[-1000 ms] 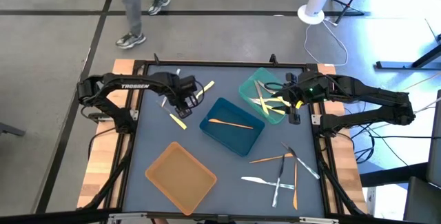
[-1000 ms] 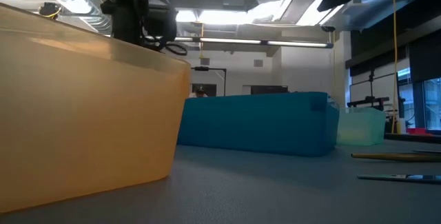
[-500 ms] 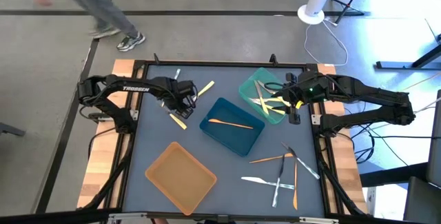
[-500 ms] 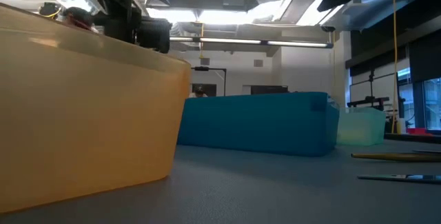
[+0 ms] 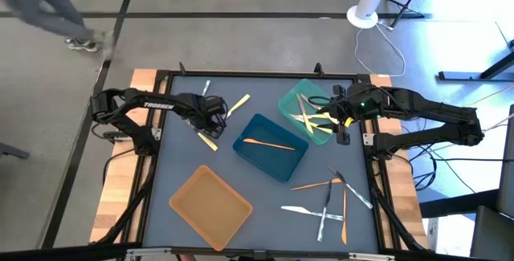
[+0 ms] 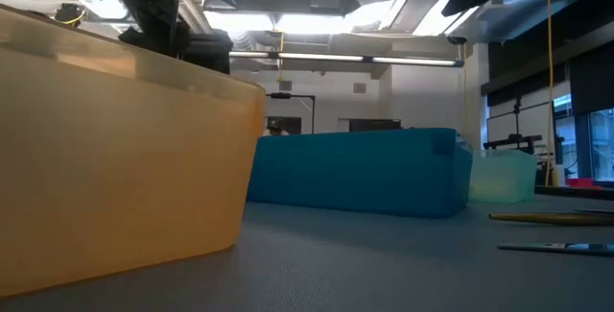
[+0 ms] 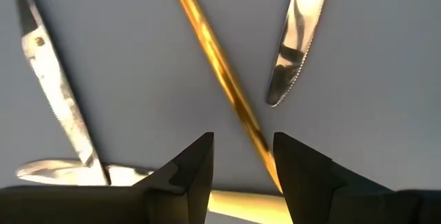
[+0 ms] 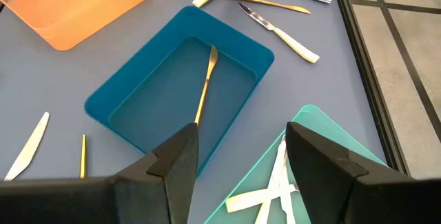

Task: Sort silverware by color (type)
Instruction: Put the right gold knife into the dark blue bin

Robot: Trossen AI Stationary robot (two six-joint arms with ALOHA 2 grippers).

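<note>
The left claw [image 7: 242,156] hangs low over the far left part of the counter [image 5: 265,213], its fingers apart and empty, with a thin yellow-orange utensil [image 7: 219,69] running diagonally between the fingertips and two silvery knives [image 7: 293,38] lying close on either side. The main risk here looks like a bad pinch: the handle is thin and flat against the surface, so the fingers could close over it and slide off, or nudge a neighbouring knife and drag it along. The right claw [image 8: 238,162], also apart and holding nothing, hovers over the near edge of the teal tray [image 8: 331,151], where pale pieces [image 8: 275,182] already lie. One orange piece rests in the blue tray [image 5: 271,147]; the orange tray [image 5: 210,205] appears to hold nothing. More silverware [image 5: 329,201] lies crossed in a loose pile near the front right, and overlapping pieces there could lift together and land in the wrong tray.
</note>
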